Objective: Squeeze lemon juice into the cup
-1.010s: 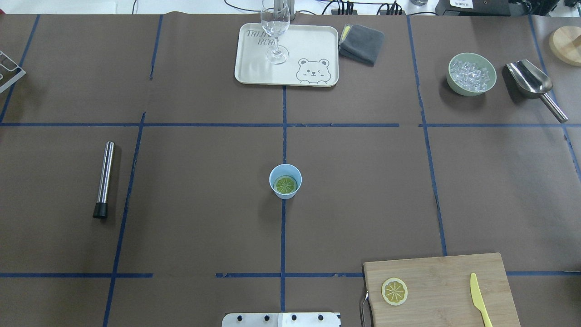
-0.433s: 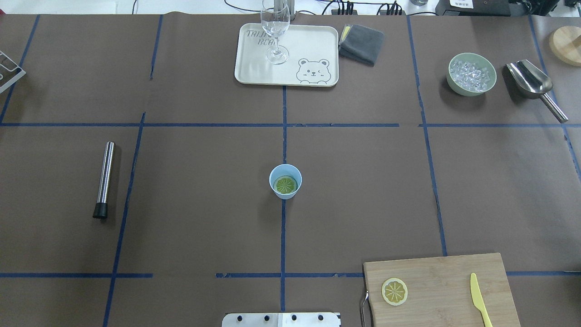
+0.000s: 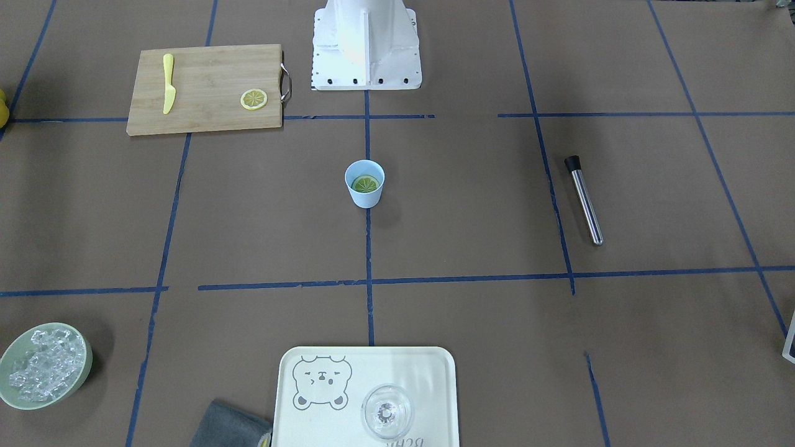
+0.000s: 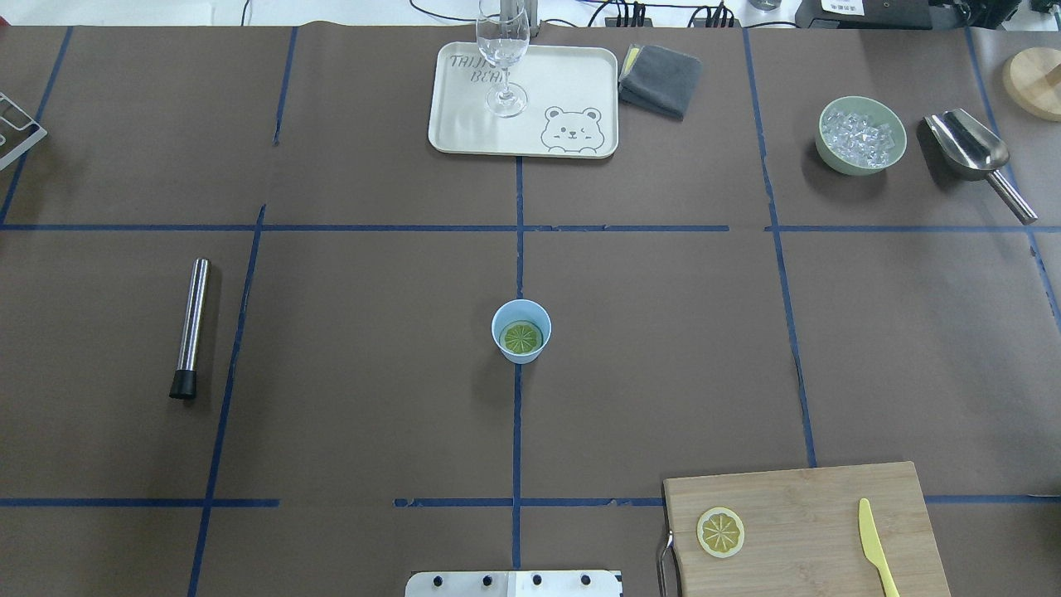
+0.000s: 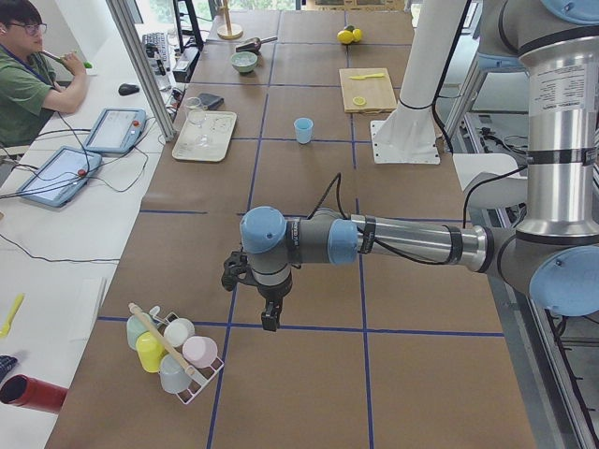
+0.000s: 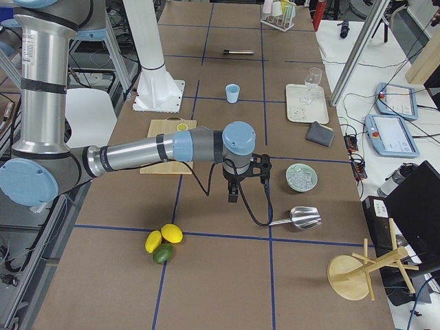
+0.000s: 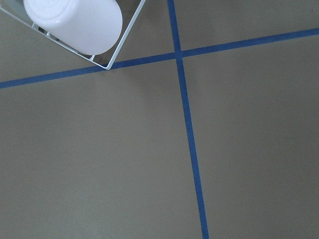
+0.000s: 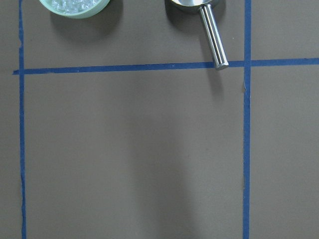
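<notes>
The light-blue cup [image 4: 520,357] stands upright at the table's centre, and also shows in the front view [image 3: 364,196]. A lemon slice [image 4: 521,337] lies flat inside it. A twin slice [image 4: 720,531] lies on the wooden cutting board [image 4: 812,506]. Neither gripper shows in the overhead or front views. The left gripper [image 5: 270,321] hangs above the table far to the robot's left, near a cup rack. The right gripper [image 6: 234,195] hangs above the table far to the right, near the ice bowl. I cannot tell whether either is open or shut. Both are far from the cup.
A yellow knife [image 4: 874,547] lies on the board. A tray [image 4: 572,83] with a clear glass [image 4: 502,58] sits at the back, with a grey cloth [image 4: 661,79] beside it. An ice bowl [image 4: 860,135] and metal scoop [image 4: 974,153] sit back right. A metal rod [image 4: 191,327] lies left.
</notes>
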Tool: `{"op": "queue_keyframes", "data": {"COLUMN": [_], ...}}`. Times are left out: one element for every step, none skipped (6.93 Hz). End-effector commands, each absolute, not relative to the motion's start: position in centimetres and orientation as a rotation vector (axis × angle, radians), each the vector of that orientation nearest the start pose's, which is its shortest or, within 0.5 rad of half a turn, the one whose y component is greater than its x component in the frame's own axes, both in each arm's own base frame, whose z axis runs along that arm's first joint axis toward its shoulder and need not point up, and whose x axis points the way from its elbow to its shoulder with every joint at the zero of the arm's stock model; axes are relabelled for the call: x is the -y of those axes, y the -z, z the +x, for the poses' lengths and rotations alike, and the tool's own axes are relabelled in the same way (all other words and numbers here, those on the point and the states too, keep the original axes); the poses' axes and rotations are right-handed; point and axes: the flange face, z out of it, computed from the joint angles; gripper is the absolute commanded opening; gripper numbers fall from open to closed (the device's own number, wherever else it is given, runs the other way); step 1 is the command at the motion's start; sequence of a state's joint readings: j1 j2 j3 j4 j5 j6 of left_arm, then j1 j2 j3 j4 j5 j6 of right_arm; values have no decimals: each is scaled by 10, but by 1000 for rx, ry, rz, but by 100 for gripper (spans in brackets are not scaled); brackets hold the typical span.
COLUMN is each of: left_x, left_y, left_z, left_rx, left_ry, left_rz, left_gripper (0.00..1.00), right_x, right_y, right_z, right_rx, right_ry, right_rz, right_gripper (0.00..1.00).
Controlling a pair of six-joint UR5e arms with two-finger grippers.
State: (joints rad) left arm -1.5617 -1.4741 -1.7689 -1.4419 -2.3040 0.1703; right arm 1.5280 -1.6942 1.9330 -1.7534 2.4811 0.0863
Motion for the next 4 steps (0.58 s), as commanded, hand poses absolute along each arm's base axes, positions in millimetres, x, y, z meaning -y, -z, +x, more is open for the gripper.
{"op": "queue_keyframes", "data": {"left_x": [447, 448, 448, 448], "left_y": [-623, -622, -622, -621], "left_z": [-63, -63, -63, -63], "left_rx": [-734, -734, -734, -733], "left_ry": [-161, -162, -162, -163], "left_rz": [33, 34, 36, 39], "left_gripper": [100, 100, 100, 100], "right_x": [434, 434, 434, 434], "right_y": [-545, -546, -547, -547], "right_z": [38, 38, 39, 39], "right_rx": [916, 916, 914, 912], "right_ry": [-17, -19, -20, -20], "right_rz": [-1, -2, -5, -5], "right_gripper": [100, 100, 100, 100]}}
